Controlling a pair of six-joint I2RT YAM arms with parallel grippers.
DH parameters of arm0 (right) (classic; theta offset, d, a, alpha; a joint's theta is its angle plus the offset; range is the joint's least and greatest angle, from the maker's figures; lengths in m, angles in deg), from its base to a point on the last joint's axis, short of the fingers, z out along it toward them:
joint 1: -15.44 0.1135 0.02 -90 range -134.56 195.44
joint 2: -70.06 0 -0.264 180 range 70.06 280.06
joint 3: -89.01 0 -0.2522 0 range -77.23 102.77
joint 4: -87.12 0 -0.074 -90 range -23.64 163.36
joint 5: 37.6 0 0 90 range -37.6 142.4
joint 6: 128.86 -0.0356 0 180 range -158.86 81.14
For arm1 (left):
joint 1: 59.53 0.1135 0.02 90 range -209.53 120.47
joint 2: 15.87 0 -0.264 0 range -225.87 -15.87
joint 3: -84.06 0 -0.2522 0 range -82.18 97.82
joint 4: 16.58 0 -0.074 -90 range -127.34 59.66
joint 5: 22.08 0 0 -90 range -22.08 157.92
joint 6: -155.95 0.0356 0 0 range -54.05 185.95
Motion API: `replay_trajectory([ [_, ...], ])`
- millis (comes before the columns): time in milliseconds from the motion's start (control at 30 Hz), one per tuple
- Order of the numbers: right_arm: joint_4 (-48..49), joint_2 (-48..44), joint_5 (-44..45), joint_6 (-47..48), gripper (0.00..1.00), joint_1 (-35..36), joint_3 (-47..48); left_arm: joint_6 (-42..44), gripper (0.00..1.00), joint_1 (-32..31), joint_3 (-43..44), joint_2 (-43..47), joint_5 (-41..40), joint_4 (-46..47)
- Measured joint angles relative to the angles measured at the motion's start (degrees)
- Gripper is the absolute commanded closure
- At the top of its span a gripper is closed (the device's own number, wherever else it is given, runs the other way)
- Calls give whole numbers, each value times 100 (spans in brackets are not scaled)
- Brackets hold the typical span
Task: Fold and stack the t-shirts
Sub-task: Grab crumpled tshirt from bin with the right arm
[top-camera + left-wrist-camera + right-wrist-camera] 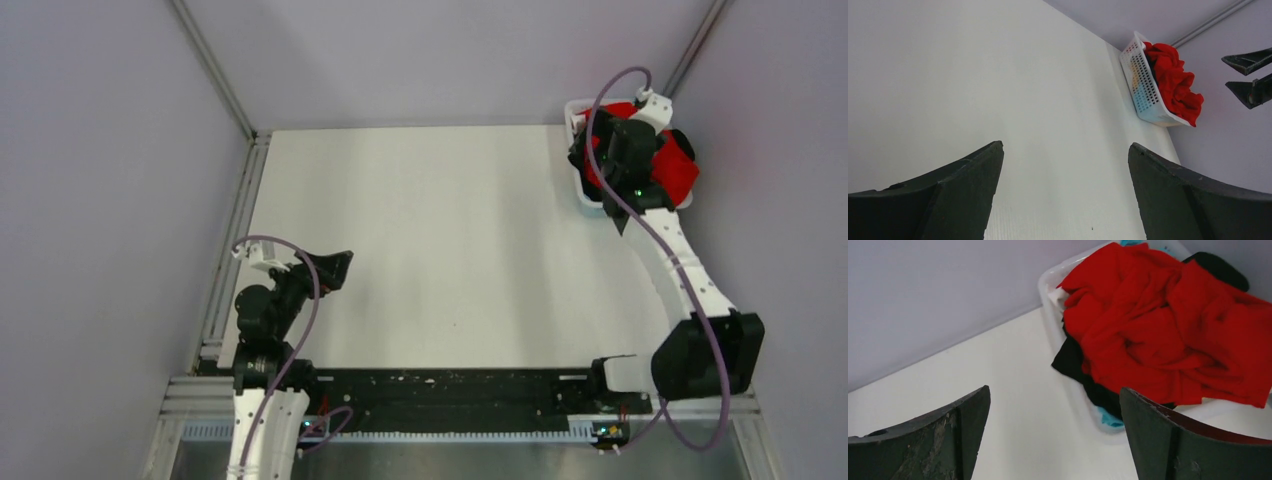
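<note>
White plastic basket (1142, 85), at the far right corner of the white table (430, 250), holds a crumpled heap. Bright red t-shirt (1168, 335) lies on top, spilling over the rim; black t-shirt (1073, 360) beneath it drapes over the basket wall; cyan cloth (1109, 419) shows lowest. Right gripper (1054, 391): jaws spread wide, grasping nothing, above the basket. Left gripper (1065, 146): jaws wide apart, empty, over the table's near left, well apart from the basket.
</note>
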Motion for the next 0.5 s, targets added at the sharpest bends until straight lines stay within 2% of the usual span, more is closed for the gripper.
replay_trajectory([
  [133,-435,1215,391,149,8,-389,1189,-4,1,0,-28,-50,-243,61],
  [333,-1093,2815,551,385,21,-881,2284,-22,1,0,-50,-192,-529,136],
  [400,-1233,3298,551,442,41,-1001,2540,-22,1,0,-57,-264,-584,216],
  [500,-1414,3858,553,527,89,-1093,2837,-24,1,0,-57,-389,-651,323],
])
